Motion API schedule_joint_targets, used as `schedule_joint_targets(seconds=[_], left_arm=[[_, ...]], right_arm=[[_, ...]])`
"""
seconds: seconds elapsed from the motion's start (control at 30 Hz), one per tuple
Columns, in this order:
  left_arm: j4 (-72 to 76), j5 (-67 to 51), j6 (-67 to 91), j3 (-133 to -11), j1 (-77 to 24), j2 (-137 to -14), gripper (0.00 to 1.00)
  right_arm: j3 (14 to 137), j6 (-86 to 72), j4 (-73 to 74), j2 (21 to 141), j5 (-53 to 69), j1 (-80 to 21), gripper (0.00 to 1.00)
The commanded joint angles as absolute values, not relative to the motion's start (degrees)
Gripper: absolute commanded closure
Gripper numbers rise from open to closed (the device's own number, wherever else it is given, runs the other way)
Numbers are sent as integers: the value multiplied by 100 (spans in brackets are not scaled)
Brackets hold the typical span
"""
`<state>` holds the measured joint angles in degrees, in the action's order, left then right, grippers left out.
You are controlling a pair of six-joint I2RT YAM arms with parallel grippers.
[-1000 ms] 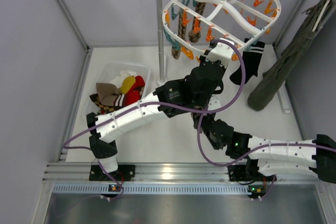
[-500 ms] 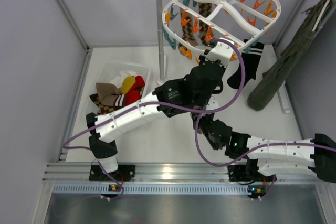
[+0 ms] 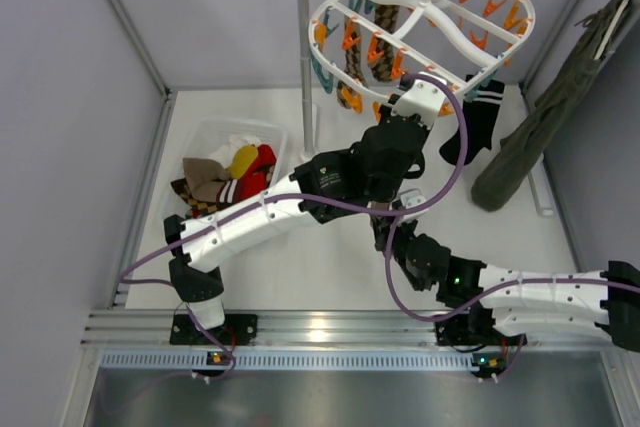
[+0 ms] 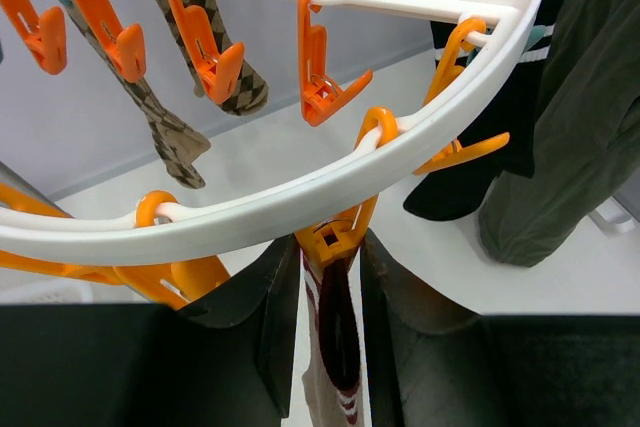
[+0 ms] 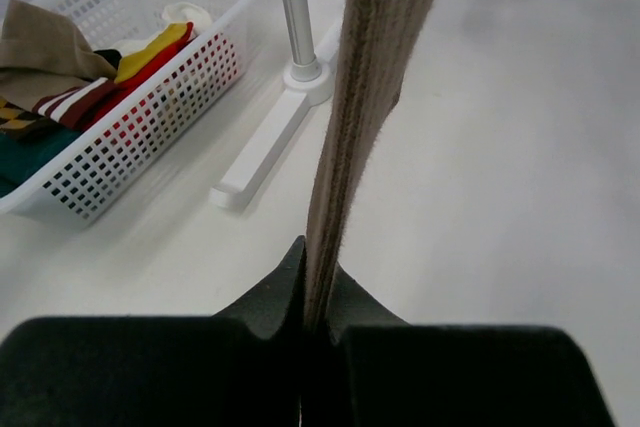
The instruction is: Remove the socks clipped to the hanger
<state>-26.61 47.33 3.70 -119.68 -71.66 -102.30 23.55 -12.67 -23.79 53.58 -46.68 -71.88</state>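
Observation:
The white oval hanger hangs from the rail, and its rim crosses the left wrist view. My left gripper is up at its near rim. In the left wrist view the left gripper has a finger pressed on each side of an orange clip. That clip holds a tan sock with a white and dark-red striped cuff. My right gripper is shut on that sock's lower part, below the left arm. Argyle socks hang from other clips.
A white basket with loose socks stands at the left, also in the right wrist view. The grey pole and its foot stand beside it. A black sock and an olive garment hang at the right.
The hanger and its argyle socks have swung slightly. My right gripper has shifted a little down and right with the sock. The left gripper stays at the clip.

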Motion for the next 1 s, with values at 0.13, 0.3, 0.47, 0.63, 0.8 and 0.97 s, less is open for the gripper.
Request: schedule_joint_targets(seconds=[0.13,0.3,0.47,0.63,0.8,0.97], left_arm=[[-2188,4615,439,-12278,-7049,-10143,100],[-2180,4430,580,-12147,-7049,-10151,82],[-2171,4342,571,-12208,-7040,-10248,68],[-2066,4316,545,-12234,-7031,-10248,51],[-2030,4289,519,-12252,-7040,-10248,45],[-1960,4526,457,-12243,-7040,-10248,45]], right_arm=[[2294,-1327,-2030,5309,-4570,-7374,100],[2390,-1187,-2040,5054,-4474,-7365,100],[2794,-932,-1863,4957,-4456,-7365,100],[2997,-931,-1793,5080,-4412,-7374,100],[3067,-993,-1819,5194,-4395,-7374,100],[3155,-984,-1784,5291,-4377,-7383,100]])
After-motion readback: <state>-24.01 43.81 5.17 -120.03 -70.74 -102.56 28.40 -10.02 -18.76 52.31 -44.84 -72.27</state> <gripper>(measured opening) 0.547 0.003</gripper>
